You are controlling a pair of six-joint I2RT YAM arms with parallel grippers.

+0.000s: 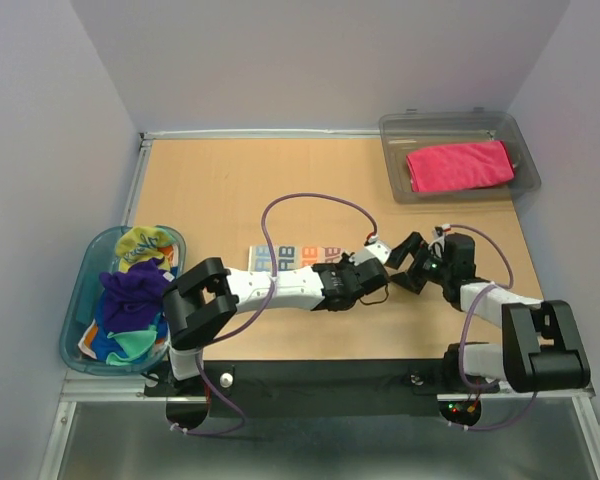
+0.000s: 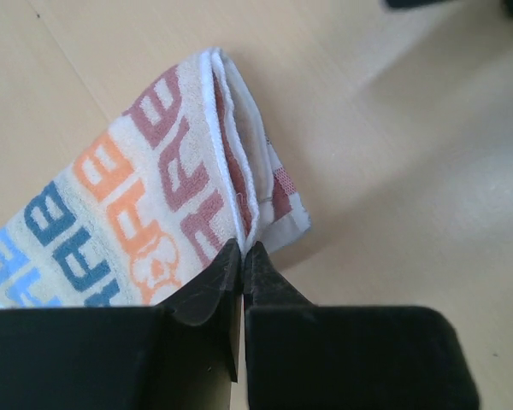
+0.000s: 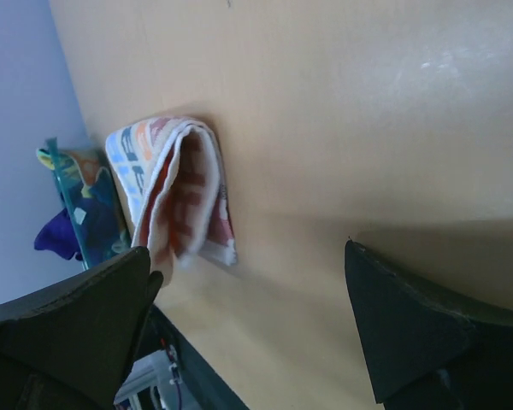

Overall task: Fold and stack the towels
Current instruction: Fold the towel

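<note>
The striped towel (image 1: pixel 290 255) with big blue, orange and pink letters lies folded on the table, partly under my left arm. My left gripper (image 1: pixel 340 272) is shut on the towel's layered near corner; the left wrist view shows the jaws (image 2: pixel 242 249) pinching the white edge of the towel (image 2: pixel 145 205). My right gripper (image 1: pixel 398 262) is open and empty just right of the towel; in its wrist view the gripper (image 3: pixel 248 260) is low over bare table, the towel (image 3: pixel 175 179) to its left. A magenta towel (image 1: pixel 458 166) lies folded in the grey bin (image 1: pixel 525 160).
A blue-rimmed tub (image 1: pixel 80 300) at the left edge holds purple (image 1: pixel 132 290), yellow (image 1: pixel 143 245) and teal (image 1: pixel 130 343) towels in a heap. The clear grey bin stands at the back right. Purple cables loop over the table's middle.
</note>
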